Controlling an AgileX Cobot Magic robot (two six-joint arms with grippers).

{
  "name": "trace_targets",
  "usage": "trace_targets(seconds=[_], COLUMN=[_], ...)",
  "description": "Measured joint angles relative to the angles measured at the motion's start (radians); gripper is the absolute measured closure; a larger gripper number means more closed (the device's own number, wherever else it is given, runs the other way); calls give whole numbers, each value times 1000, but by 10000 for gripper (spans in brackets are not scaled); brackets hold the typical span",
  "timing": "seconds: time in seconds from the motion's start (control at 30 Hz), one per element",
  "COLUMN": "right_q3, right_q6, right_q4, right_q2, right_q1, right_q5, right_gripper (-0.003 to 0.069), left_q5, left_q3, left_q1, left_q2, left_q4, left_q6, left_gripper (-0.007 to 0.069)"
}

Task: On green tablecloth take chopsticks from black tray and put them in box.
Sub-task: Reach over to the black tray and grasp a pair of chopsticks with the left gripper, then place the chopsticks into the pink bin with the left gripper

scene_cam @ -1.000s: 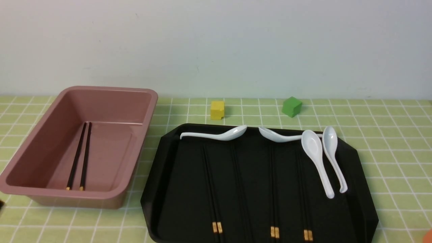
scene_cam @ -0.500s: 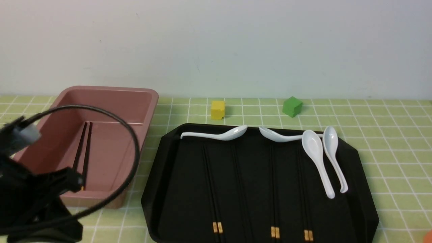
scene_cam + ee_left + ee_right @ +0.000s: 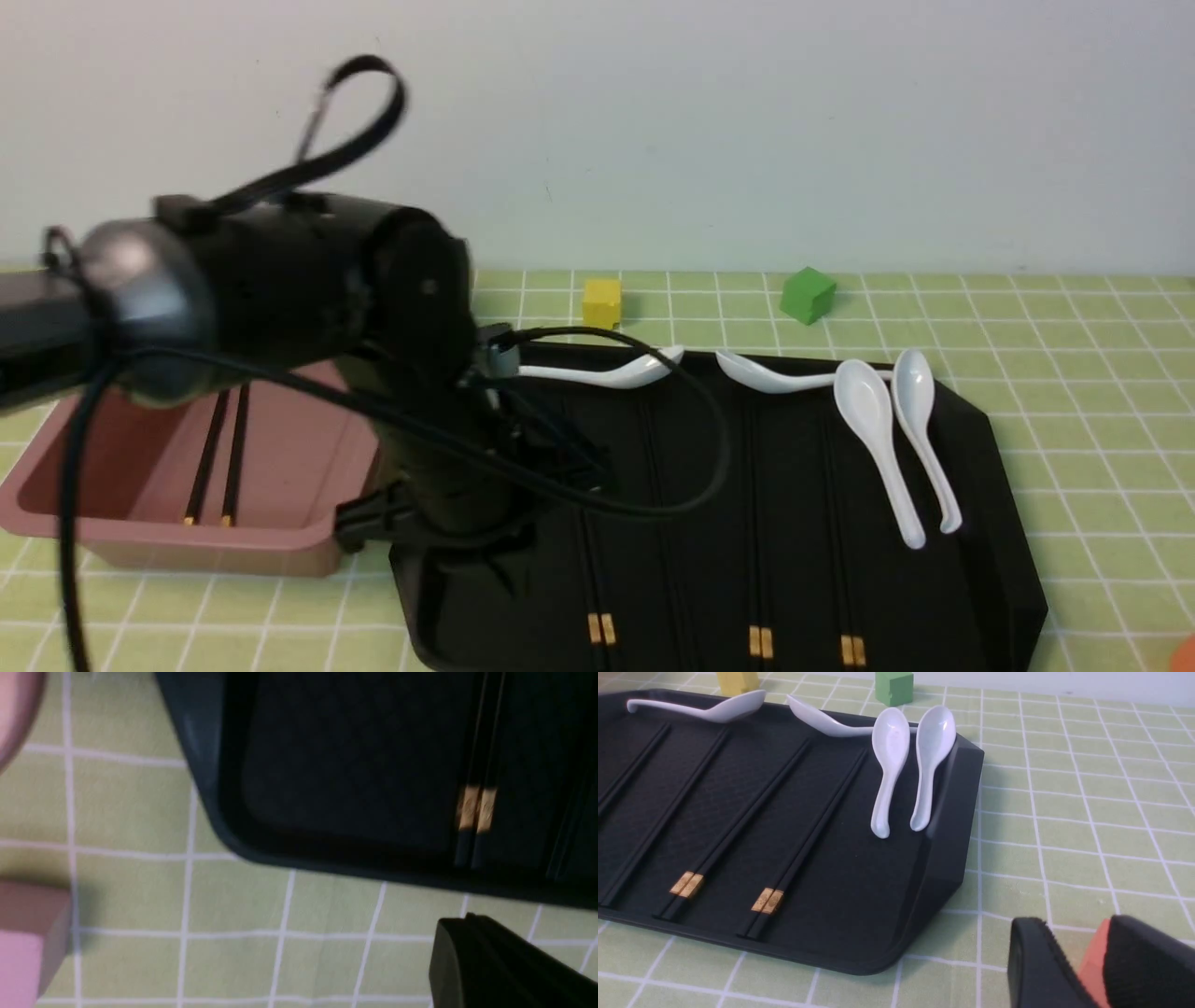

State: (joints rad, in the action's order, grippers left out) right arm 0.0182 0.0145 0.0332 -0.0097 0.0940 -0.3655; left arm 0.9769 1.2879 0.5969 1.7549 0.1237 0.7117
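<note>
The black tray (image 3: 990, 523) lies on the green tablecloth (image 3: 1074, 373) with several pairs of chopsticks (image 3: 758, 523) lengthwise in it. The pink-brown box (image 3: 187, 541) stands to its left and holds one pair of chopsticks (image 3: 217, 457). My left arm (image 3: 411, 373) reaches over the tray's left part and hides its own gripper in the front view. In the left wrist view the left gripper (image 3: 460, 921) is shut and empty, just off the tray's near rim (image 3: 327, 863), near a gold-banded pair (image 3: 476, 807). The right gripper (image 3: 1073, 926) is open, low over the cloth beside the tray's right corner (image 3: 943, 868).
Several white spoons (image 3: 873, 439) lie at the tray's far and right side. A yellow cube (image 3: 601, 303) and a green cube (image 3: 807, 294) sit behind the tray. An orange block (image 3: 1092, 956) lies by the right gripper's fingers. A pink block (image 3: 23, 952) sits on the cloth near the box.
My left arm has come into the front view from the lower left and swung down and right, over the box's right side and the tray's left part. Nothing else moved.
</note>
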Motion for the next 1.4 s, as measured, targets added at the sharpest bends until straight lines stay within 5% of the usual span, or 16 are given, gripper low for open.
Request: trace_targets(seconds=[0.37, 0.5, 0.73, 0.97, 1.23, 1.4], right_q3=[0, 0, 0, 0, 0, 0], right_q6=[0, 0, 0, 0, 0, 0], right_q4=[0, 0, 0, 0, 0, 0], right_q2=[0, 0, 0, 0, 0, 0], right_q1=[0, 0, 0, 0, 0, 0], right_q5=[0, 0, 0, 0, 0, 0], right_gripper=[419, 419, 419, 419, 419, 419], left_q5=[-33, -48, -79, -53, 28, 171], left_q3=[222, 235, 244, 249, 235, 238], left_q1=[77, 77, 77, 77, 47, -148], left_q2=[252, 305, 366, 368, 130, -116], left_q4=[-124, -134, -145, -137, -111, -176], left_q6=[140, 141, 144, 143, 57, -119], left_gripper=[303, 266, 298, 518, 508, 508])
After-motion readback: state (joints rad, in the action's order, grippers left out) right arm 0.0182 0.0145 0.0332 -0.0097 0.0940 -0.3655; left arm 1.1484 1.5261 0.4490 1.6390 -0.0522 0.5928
